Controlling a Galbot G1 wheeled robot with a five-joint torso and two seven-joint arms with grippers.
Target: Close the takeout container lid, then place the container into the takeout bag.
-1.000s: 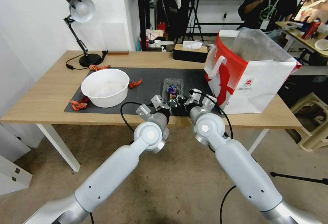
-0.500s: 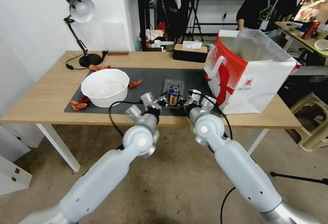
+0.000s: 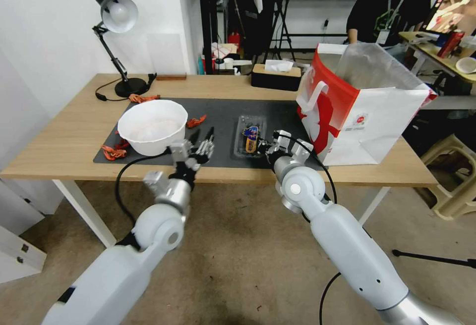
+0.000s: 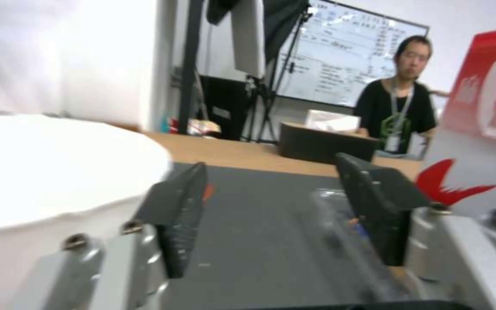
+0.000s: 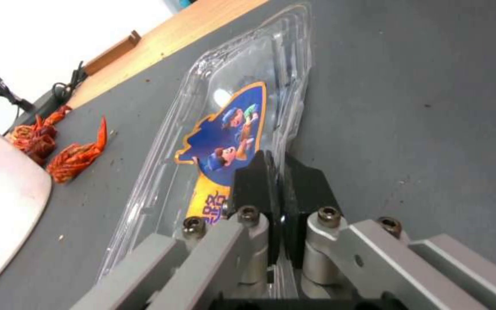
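The small clear plastic clamshell takeout container (image 3: pixel 249 137), its labelled lid (image 5: pixel 225 129) down, is pinched at its rim by the right gripper (image 5: pixel 280 202), apparently for lifting toward the red-and-white paper takeout bag (image 3: pixel 369 117); the left gripper (image 3: pixel 202 142) hangs spread and empty beside it.

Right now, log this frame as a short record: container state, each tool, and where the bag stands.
container: clear box on the dark mat, lid down with its sticker up
right tool: shut on the box's right edge
left tool: open, holding nothing, between the white bowl and the box
bag: upright and open at the table's right end, right of the box
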